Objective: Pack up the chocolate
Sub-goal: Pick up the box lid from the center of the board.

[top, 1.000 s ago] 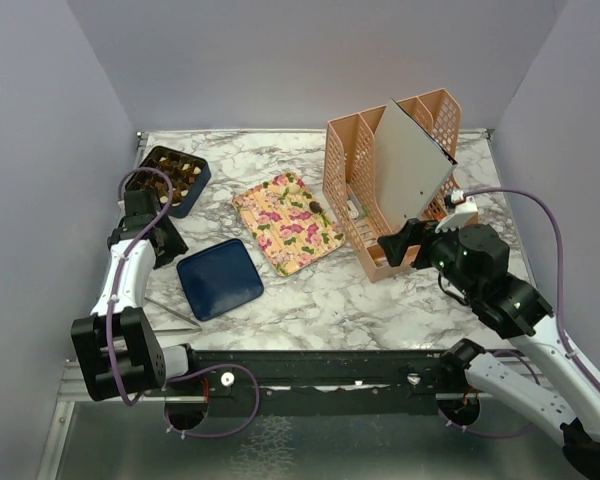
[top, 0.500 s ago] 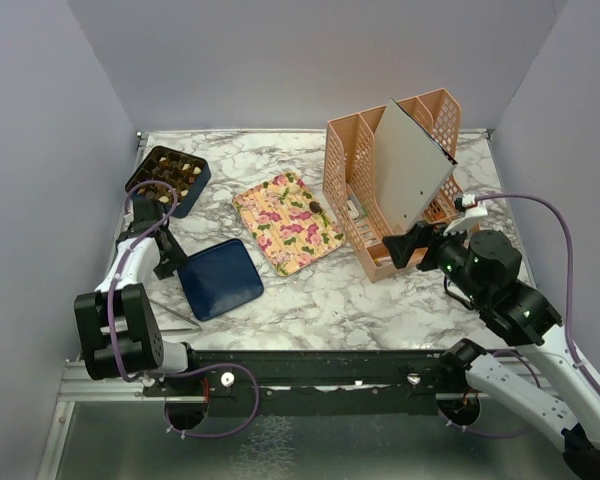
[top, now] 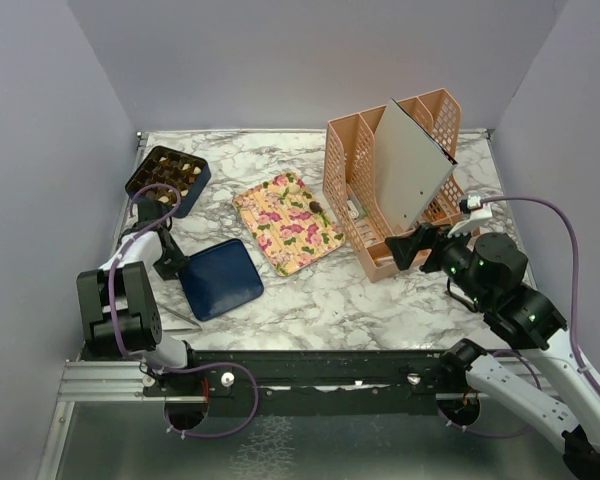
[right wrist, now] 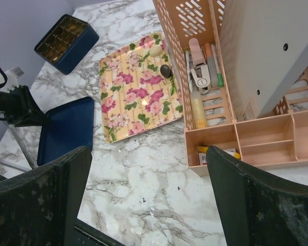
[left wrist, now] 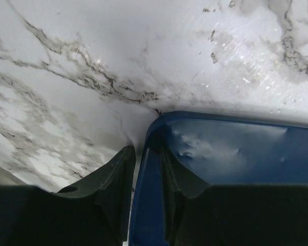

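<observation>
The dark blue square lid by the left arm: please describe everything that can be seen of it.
The dark blue square lid has rounded corners and a smooth, glossy, plastic-like surface. It lies flat on the white marble table. The left gripper straddles its left edge near a corner, one finger on each side; a firm pinch cannot be confirmed.

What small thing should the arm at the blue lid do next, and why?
Probably pinch shut. The left gripper has its fingers astride the rim of the flat dark blue square lid, with a sliver of gap showing, and the dark blue gridded box of chocolates sits uncovered nearby.
</observation>
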